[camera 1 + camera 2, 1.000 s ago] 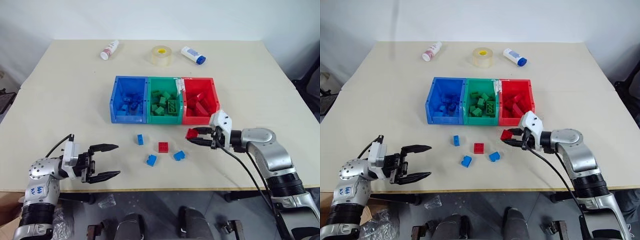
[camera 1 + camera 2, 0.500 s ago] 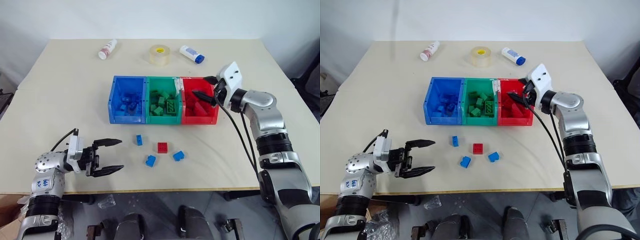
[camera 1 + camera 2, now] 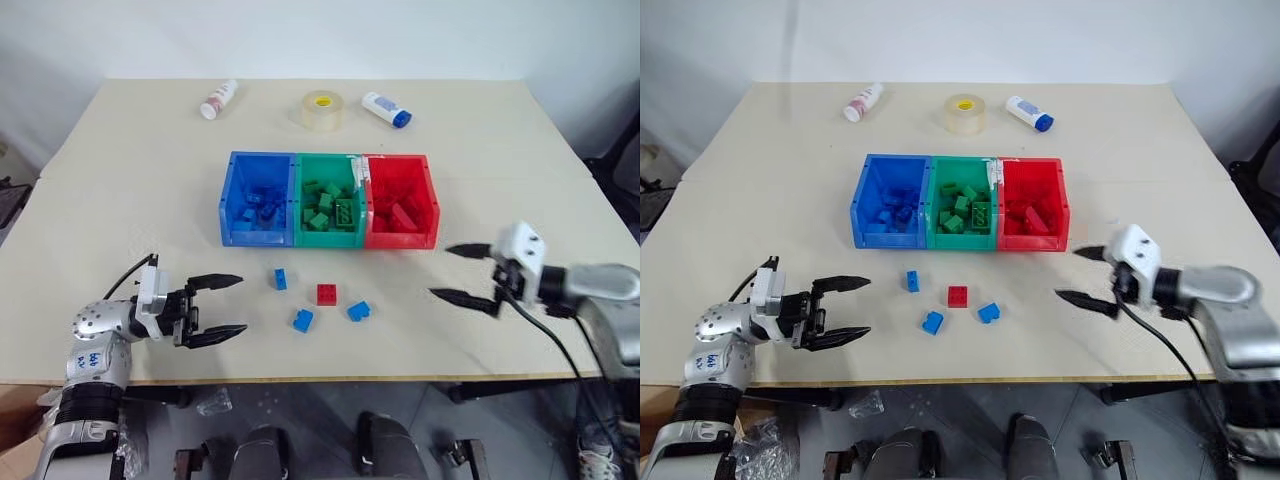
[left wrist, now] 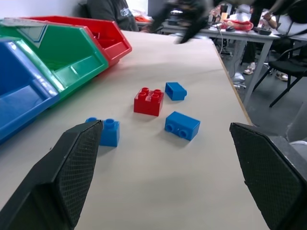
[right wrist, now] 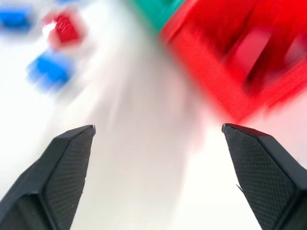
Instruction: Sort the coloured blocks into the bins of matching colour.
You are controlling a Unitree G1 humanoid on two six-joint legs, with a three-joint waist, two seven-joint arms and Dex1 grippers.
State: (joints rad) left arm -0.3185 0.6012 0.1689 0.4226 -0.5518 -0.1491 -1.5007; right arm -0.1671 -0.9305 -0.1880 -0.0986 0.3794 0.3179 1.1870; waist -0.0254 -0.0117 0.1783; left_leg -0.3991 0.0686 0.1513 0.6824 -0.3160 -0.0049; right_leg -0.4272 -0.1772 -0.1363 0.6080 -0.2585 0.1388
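- Four loose blocks lie on the worktop (image 3: 130,190) near the bins — three blue and one red.
- The red block (image 3: 326,294) sits in the middle; one blue block (image 3: 280,279) lies to its left, another blue block (image 3: 302,320) nearer and left, and a third blue block (image 3: 358,311) nearer and right.
- The bins stand joined in a row: blue bin (image 3: 232,200) on the left, green bin (image 3: 327,167) in the middle, red bin (image 3: 430,195) on the right, each with blocks of its own colour inside.
- The left end effector (image 3: 225,306) hovers low at the near left, pointing right toward the loose blocks, jaws spread wide and empty.
- The right end effector (image 3: 462,272) hangs at the near right, just right of the red bin's near corner — jaws wide apart, nothing between them.
- At the far edge lie a clear tape roll (image 3: 322,109) and two small bottles, one left (image 3: 218,99) and one right (image 3: 386,109) of it.
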